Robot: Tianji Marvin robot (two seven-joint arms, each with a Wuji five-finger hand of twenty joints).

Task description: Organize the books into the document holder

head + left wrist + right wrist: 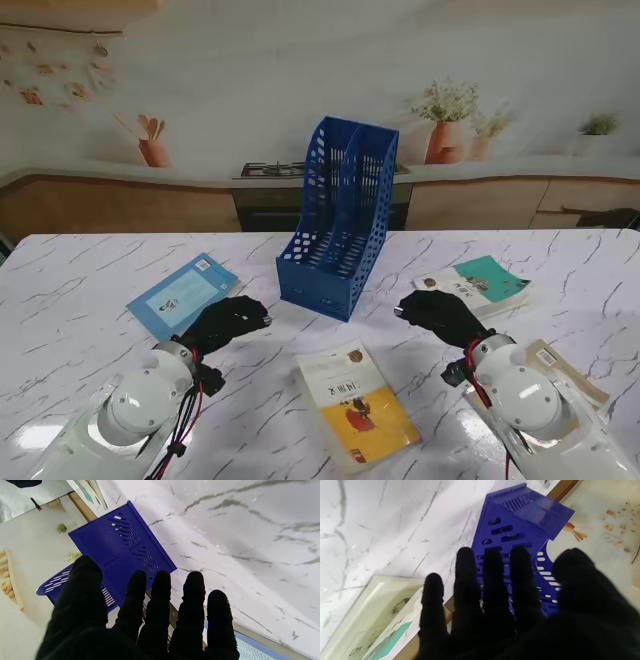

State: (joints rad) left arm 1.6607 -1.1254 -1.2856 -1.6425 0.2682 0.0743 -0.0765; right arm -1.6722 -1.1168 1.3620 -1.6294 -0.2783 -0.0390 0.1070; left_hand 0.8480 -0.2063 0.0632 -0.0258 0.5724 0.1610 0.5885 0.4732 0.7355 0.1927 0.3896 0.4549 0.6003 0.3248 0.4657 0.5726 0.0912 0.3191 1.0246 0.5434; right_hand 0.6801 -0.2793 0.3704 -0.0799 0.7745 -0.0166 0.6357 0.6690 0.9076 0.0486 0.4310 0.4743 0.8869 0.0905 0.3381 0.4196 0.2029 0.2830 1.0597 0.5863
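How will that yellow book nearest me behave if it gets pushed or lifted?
The yellow book lies flat on smooth marble, so it would probably slide rather than tip. It looks like a thin paperback, so it is likely light and may flex when lifted by one edge.

Both arms: glossy white rounded shells, domed joint caps. Left hand [228,322], right hand [440,314]: black textured gloves, five fingers each, nubbed fingertips [219,600]. Wrists: black collars, red and black cables looped alongside forearm housings.
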